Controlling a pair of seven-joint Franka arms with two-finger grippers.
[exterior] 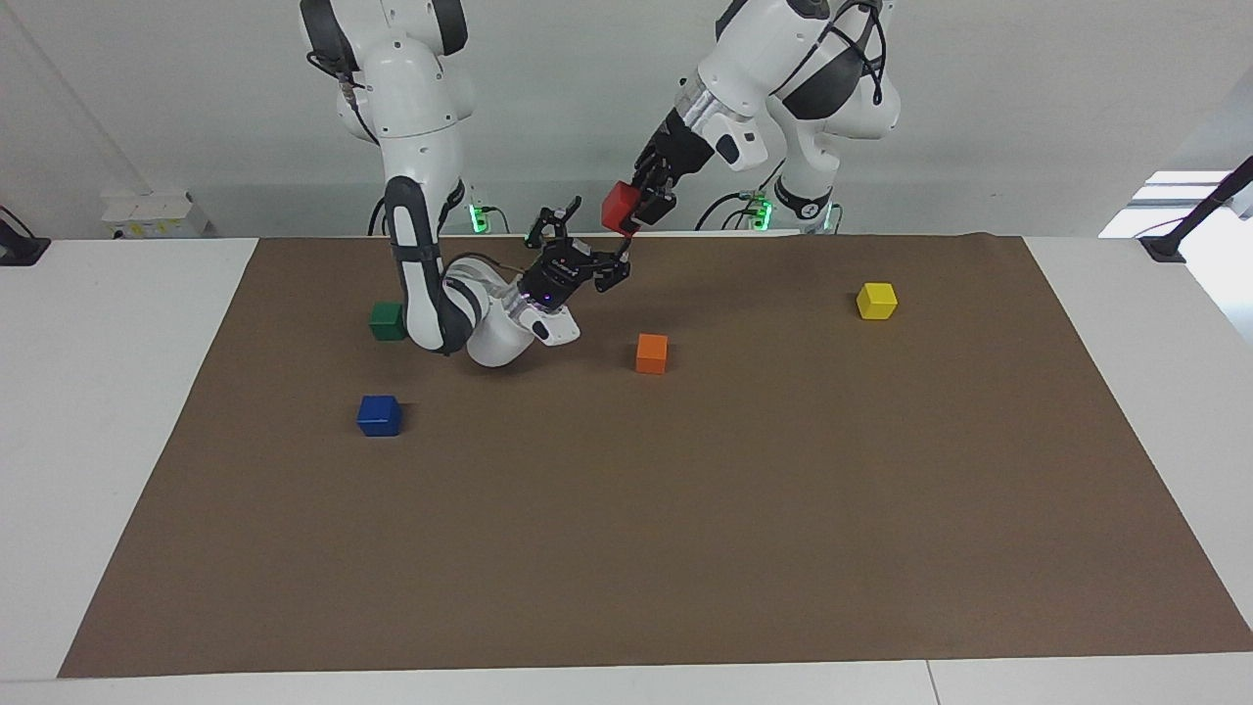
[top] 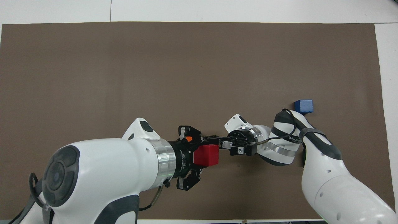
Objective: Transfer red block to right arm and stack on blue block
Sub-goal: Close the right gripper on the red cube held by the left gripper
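My left gripper (exterior: 627, 211) is shut on the red block (exterior: 618, 205) and holds it in the air over the robots' edge of the brown mat (exterior: 685, 509). In the overhead view the red block (top: 205, 155) sits in the left gripper (top: 200, 156). My right gripper (exterior: 590, 245) is open and points at the block, its fingertips close beside it; I cannot tell if they touch. It also shows in the overhead view (top: 219, 143). The blue block (exterior: 379, 415) (top: 303, 106) lies on the mat toward the right arm's end.
A green block (exterior: 388, 320) lies by the right arm's elbow, nearer to the robots than the blue block. An orange block (exterior: 651, 353) lies mid-mat under the handover spot. A yellow block (exterior: 876, 301) lies toward the left arm's end.
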